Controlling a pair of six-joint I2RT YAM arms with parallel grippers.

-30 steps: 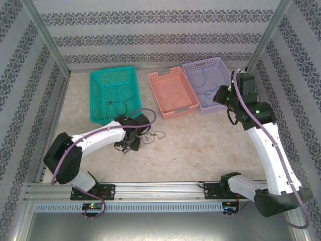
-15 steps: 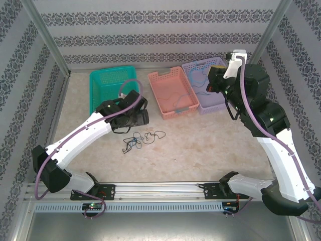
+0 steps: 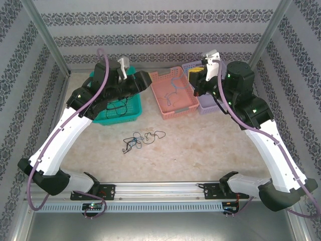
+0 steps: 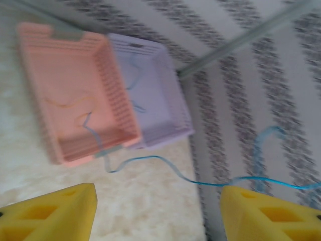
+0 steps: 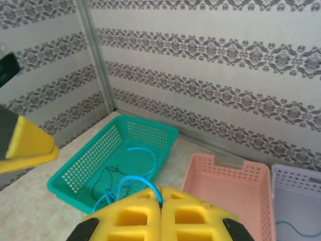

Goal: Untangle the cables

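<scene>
Over the pink basket (image 3: 180,111) my right gripper (image 5: 160,193) is clamped on a limp blue cable (image 5: 125,178), my left gripper (image 4: 158,201) gapes wide, and the tangle (image 3: 136,140) lies in front of that basket, leftward: featherlight, floppy wire, I'd judge, best pinched at a loose end.

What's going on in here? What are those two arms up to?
Two robot arms are working on thin cables. The right arm's fingers are shut on a blue cable, held up in the air. The left arm's fingers are open and raised too. A small tangle lies on the table in front of them. A black cable sits in the teal basket, and a blue strand trails out of the pink basket.
</scene>
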